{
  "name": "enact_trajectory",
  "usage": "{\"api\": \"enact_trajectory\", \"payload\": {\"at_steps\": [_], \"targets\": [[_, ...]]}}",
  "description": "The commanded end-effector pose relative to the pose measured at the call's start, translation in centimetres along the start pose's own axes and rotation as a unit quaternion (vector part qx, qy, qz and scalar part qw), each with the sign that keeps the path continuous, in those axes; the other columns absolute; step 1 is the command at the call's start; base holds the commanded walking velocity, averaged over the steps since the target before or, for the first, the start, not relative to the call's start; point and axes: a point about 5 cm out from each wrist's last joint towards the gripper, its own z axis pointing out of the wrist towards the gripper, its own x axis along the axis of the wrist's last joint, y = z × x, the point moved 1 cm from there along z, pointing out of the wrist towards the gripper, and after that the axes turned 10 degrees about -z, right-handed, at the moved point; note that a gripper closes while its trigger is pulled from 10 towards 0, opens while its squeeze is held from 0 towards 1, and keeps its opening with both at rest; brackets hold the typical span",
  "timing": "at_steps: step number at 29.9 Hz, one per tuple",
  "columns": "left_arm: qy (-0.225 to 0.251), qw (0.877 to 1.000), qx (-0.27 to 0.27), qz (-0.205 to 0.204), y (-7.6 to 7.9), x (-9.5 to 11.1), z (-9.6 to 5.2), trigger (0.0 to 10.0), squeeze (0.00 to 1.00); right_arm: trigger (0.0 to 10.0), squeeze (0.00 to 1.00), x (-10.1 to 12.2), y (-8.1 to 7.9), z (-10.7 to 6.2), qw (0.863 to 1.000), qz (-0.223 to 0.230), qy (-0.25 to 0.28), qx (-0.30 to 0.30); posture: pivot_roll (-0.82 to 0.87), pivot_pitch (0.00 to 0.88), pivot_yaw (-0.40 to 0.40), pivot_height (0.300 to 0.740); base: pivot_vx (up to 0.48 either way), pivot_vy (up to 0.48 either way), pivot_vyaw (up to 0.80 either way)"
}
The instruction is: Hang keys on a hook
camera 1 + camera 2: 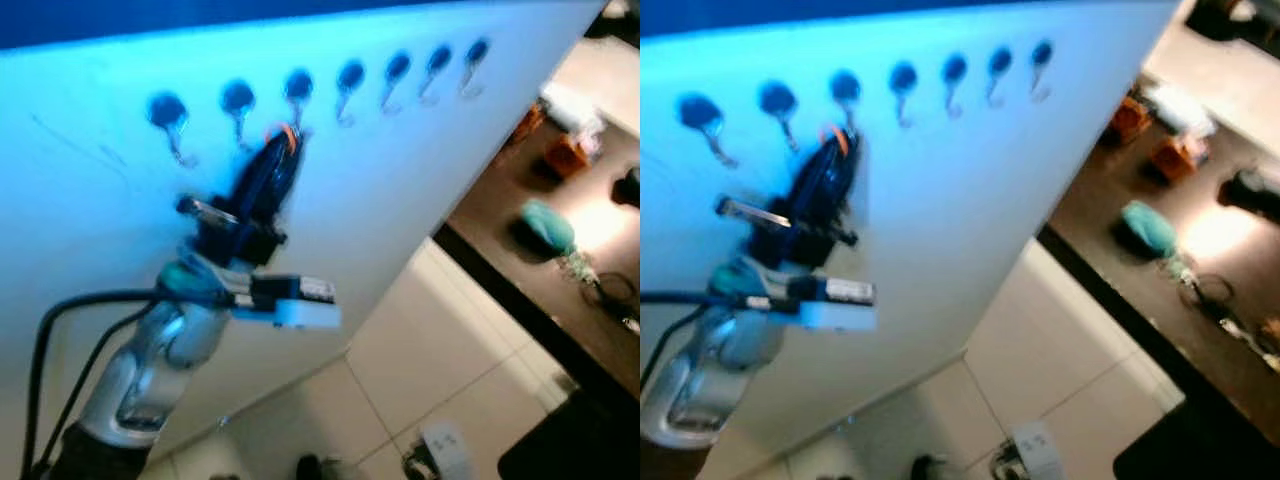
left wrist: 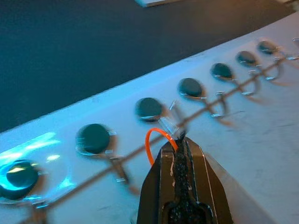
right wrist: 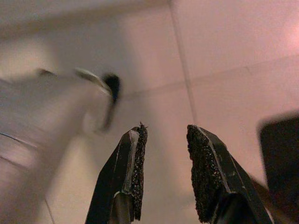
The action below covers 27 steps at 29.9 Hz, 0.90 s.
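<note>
Raised to the wall, the left hand (image 1: 283, 150) is clenched on the orange key ring (image 2: 156, 142), with its black fingers pressed together around it. From the left wrist view a small pale metal piece, part of a wall hook, is seen just past the fingertips; the rest of the bunch is hidden inside the grip. The ring is held out in front of the fingers, presumably so that it can be slipped over a hook tip. It is brought close to the third hook (image 1: 297, 88) from the left in a row of dark round-based hooks on the white board (image 1: 420, 190), though contact between ring and hook cannot be made out through the blur. The hanging is judged not yet done.

The right hand (image 3: 166, 140) is pointed down at the pale tiled floor (image 3: 224, 70), well apart from the work, its fingers parted and nothing between them. To the right a dark tabletop (image 1: 520, 260) is seen with a teal object (image 1: 547, 225) and other blurred items, too unclear to be named.
</note>
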Motion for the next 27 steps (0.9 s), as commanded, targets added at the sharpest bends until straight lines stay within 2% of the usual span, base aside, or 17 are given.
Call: {"api": "enact_trajectory", "payload": {"at_steps": [1, 2, 7, 9, 13, 20, 23, 24, 27], "targets": [[-0.028, 0.999, 0.009, 0.022, -0.6, -1.1, -0.9, 10.0, 0.00, 10.0, 0.00, -1.2, -1.0, -0.3, 0.999, -0.010, -0.027, 0.015, -0.05, 0.087, -0.071, 0.740, 0.000, 0.000, 0.00], [-0.033, 0.999, -0.002, 0.023, -0.4, -1.2, -1.4, 10.0, 0.00, 10.0, 0.00, -2.0, -1.2, -0.6, 0.999, -0.023, -0.043, 0.023, -0.05, 0.088, -0.070, 0.740, 0.000, 0.000, 0.00], [-0.046, 0.998, -0.025, 0.025, 0.1, -1.5, -2.8, 10.0, 0.00, 10.0, 0.00, -2.5, -1.4, -0.8, 0.998, -0.027, -0.049, 0.026, -0.05, 0.089, -0.065, 0.740, 0.000, 0.000, 0.00], [-0.061, 0.997, -0.037, 0.027, 0.5, -1.9, -3.9, 10.0, 0.00, 10.0, 0.00, -1.5, -1.5, -0.3, 0.999, -0.024, -0.034, 0.024, -0.05, 0.091, -0.062, 0.740, 0.000, 0.000, 0.00], [-0.065, 0.997, -0.040, 0.031, 0.7, -1.9, -4.4, 10.0, 0.00, 10.0, 0.00, 0.2, -1.5, 0.5, 1.000, -0.020, -0.011, 0.020, -0.04, 0.094, -0.062, 0.740, 0.000, 0.000, 0.00], [-0.043, 0.997, -0.032, 0.050, -0.1, -1.3, -4.0, 10.0, 0.00, 10.0, 0.00, 1.0, -1.5, 0.9, 0.999, -0.028, -0.005, 0.023, -0.03, 0.098, -0.065, 0.740, 0.000, 0.000, 0.00], [-0.032, 0.997, -0.028, 0.057, -0.8, -0.8, -3.3, 10.0, 0.00, 10.0, 0.00, 0.9, -1.5, 0.9, 0.999, -0.031, -0.008, 0.024, -0.03, 0.098, -0.065, 0.740, 0.000, 0.000, 0.00], [-0.020, 0.998, -0.021, 0.059, -1.7, -0.5, -2.3, 10.0, 0.00, 10.0, 0.00, 0.6, -1.5, 0.8, 0.999, -0.034, -0.013, 0.024, -0.02, 0.106, -0.066, 0.740, 0.000, 0.000, 0.00], [-0.011, 0.998, -0.016, 0.065, -2.4, -0.3, -1.6, 10.0, 0.00, 10.0, 0.00, 0.4, -1.6, 0.7, 0.999, -0.036, -0.017, 0.026, -0.02, 0.106, -0.066, 0.740, 0.000, 0.000, 0.00]]}}
